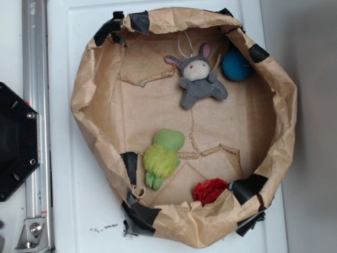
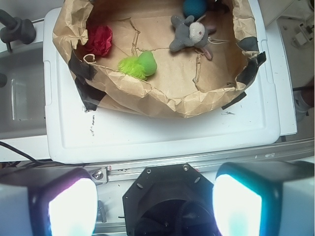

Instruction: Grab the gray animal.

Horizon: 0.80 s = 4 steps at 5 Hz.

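The gripper (image 2: 155, 206) hangs wide open and empty, well short of the paper bowl (image 2: 162, 101); the gray bunny (image 2: 189, 33) lies at its far side beside a blue ball (image 2: 195, 7), best approached from directly above.

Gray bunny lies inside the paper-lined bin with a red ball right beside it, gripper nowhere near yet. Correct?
Not quite: the ball beside the gray bunny is blue, as the exterior view shows. The red thing lies across the paper-lined bin. The gripper is indeed far off.
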Each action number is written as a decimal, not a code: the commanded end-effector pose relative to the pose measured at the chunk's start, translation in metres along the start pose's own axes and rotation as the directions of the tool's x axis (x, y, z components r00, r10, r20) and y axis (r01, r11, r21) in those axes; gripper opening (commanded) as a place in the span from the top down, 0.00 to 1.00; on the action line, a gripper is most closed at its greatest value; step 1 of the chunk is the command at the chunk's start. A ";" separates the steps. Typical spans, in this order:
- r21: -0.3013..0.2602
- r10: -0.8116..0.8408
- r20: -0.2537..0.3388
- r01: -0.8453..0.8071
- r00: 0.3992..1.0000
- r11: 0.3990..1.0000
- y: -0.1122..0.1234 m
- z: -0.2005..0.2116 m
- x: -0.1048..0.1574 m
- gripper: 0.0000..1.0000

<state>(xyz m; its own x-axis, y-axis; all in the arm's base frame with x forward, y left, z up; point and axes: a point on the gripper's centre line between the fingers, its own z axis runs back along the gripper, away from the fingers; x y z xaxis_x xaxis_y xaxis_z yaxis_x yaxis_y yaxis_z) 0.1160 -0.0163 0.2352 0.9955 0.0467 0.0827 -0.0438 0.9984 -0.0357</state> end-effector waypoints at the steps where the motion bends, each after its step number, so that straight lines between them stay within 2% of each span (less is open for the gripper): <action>1: 0.000 0.000 0.000 0.000 1.000 1.000 0.000 0.000 0.000 0.00; 2: 0.109 -0.241 -0.094 0.250 0.966 0.962 0.015 -0.038 0.048 0.00; 3: 0.021 -0.260 0.049 0.259 0.964 0.966 0.014 -0.068 0.099 0.00; 4: 0.150 -0.374 0.055 0.363 0.926 0.920 0.012 -0.105 0.134 0.00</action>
<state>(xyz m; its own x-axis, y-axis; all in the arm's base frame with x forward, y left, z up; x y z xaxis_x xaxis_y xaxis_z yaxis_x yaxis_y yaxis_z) 0.2547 0.0054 0.1277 0.9437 -0.3119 0.1105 0.2966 0.9454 0.1352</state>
